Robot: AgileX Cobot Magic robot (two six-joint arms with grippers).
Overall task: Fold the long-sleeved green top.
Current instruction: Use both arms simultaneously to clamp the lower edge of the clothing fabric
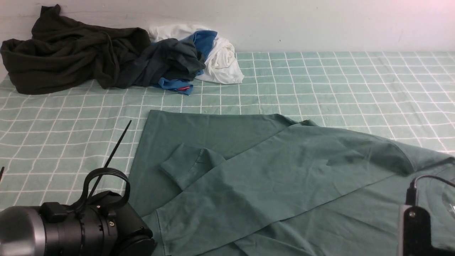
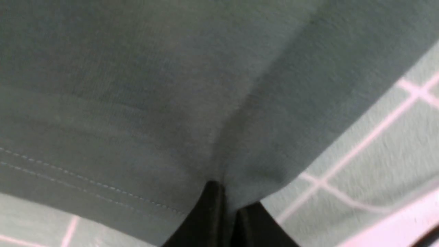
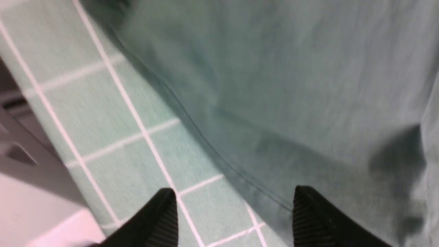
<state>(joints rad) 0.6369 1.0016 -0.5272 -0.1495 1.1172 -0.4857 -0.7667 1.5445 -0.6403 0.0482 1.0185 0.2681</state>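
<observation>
Sage top [image 1: 270,170] edge in grip of left end effector [image 2: 229,206]; right end effector [image 3: 234,191] wide

I see a plain sage-green long-sleeved knit top [image 1: 284,177], unpatterned and darker than the pale-green cloth [image 1: 337,81], which is checked with thin white lines. Further back I make out an olive-black crumpled garment [image 1: 71,57], a dark grey-blue garment [image 1: 167,60], a bright blue garment [image 1: 204,41] and a white garment [image 1: 224,64].
</observation>
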